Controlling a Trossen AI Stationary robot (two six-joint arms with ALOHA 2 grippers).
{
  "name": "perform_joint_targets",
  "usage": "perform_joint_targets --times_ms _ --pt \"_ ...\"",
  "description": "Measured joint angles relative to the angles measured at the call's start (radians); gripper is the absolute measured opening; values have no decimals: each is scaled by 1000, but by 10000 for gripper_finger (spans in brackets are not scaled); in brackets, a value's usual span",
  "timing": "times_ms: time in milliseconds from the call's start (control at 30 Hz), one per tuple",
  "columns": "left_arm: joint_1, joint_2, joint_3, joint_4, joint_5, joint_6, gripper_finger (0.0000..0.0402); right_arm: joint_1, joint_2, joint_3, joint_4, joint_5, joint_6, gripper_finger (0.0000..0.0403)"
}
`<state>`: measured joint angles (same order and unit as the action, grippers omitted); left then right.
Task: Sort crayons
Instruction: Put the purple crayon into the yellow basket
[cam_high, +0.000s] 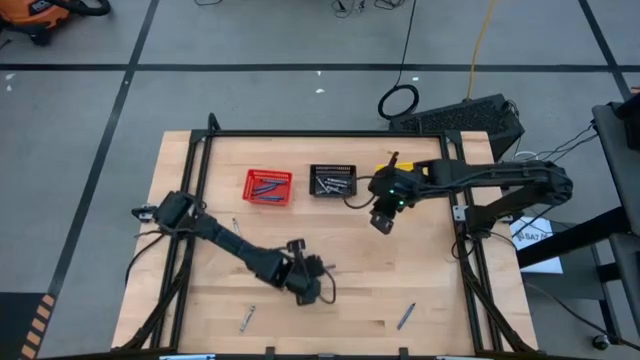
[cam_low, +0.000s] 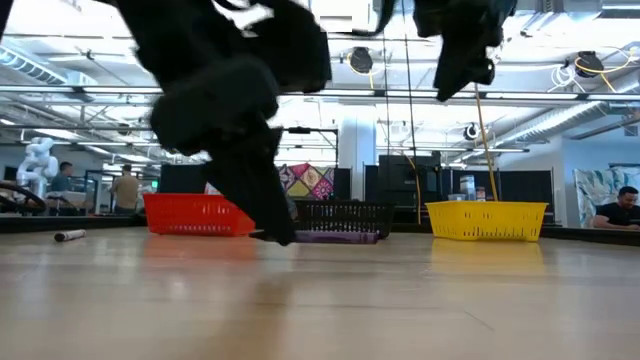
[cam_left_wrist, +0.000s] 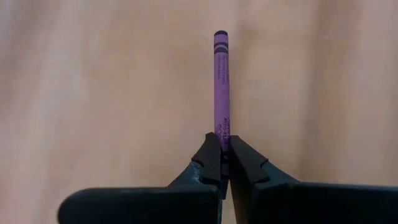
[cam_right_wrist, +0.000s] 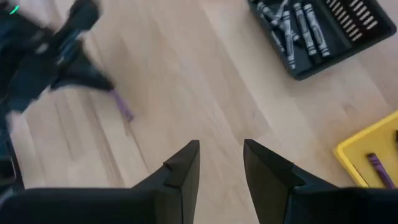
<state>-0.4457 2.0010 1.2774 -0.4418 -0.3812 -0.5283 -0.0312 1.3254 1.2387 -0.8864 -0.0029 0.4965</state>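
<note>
Left gripper (cam_left_wrist: 222, 163) jaws pinching purple crayon (cam_left_wrist: 221, 87); right gripper (cam_right_wrist: 221, 163) jaws spread, empty. Baskets part-filled; two crayons (cam_high: 247, 318) near front edge of surface (cam_high: 350, 270).

table (cam_high: 430, 290): pale smooth wood | purple crayon (cam_left_wrist: 221, 81): matt paper wrapper | baskets (cam_low: 487, 220): plastic mesh

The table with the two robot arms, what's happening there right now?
The left claw has closed on a purple crayon held just above the wooden table. The right claw hangs open near the black basket of grey crayons, holding nothing. Red basket and yellow basket sit alongside. Two crayons lie loose near the table's front edge.
</note>
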Motion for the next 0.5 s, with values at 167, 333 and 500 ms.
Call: perform_joint_targets --times_ms 167,333,500 --pt "67 -14 1 5 -3 78 3 28 -29 0 -90 -1 -38 112" --pt "122 -43 3 15 -1 147 3 57 -28 0 -245 0 -33 112" --pt "175 -76 4 84 -2 234 3 103 -24 0 -279 43 -66 112"
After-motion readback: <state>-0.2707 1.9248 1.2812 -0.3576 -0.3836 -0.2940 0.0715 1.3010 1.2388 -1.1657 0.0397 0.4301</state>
